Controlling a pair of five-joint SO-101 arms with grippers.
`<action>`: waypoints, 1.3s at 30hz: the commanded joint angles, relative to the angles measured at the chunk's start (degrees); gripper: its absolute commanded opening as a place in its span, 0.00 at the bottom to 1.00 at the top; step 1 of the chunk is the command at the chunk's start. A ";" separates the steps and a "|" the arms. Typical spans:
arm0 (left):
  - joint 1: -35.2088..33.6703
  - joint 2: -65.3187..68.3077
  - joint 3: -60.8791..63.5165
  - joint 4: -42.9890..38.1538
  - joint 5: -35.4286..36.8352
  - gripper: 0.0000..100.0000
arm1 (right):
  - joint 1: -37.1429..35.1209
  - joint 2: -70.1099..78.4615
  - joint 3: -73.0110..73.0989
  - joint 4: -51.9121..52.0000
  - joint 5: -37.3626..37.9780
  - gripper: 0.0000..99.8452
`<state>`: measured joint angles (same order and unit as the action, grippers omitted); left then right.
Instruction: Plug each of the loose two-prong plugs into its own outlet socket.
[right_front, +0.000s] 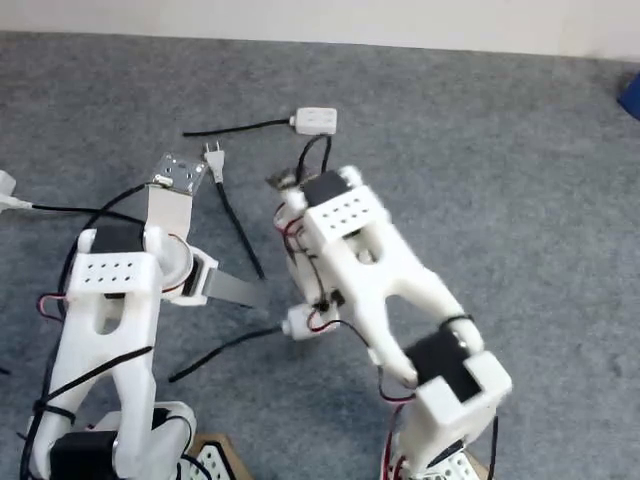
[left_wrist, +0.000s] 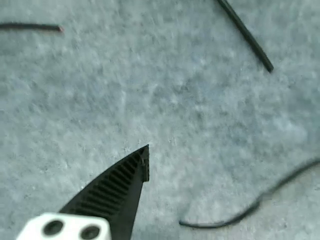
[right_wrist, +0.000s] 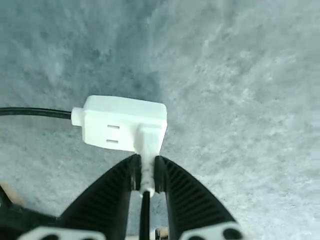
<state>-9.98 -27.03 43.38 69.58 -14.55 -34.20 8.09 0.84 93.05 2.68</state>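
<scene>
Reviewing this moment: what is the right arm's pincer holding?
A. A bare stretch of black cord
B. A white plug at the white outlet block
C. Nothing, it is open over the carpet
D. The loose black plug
B: in the right wrist view the right pincer is shut on a white plug, which sits against the white outlet block beside a free pair of slots.

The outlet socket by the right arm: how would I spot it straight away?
On the grey carpet, look just past the tips of the right gripper. The outlet socket is a white block with a black cord at one end; unlike the small loose plug nearby, it shows slots.
</scene>
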 joint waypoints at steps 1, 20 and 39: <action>-0.40 -1.19 -2.51 2.29 0.35 0.62 | 4.62 -8.66 -5.14 1.01 -0.26 0.01; -1.27 -0.84 1.54 9.67 0.70 0.62 | 6.46 -19.56 3.30 2.59 5.54 0.23; -22.20 -0.75 4.00 8.79 -1.32 0.62 | 41.36 -31.78 15.78 -7.78 10.64 0.25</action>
<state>-31.69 -27.03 49.98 77.85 -15.43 8.53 -21.45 9.89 87.78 11.74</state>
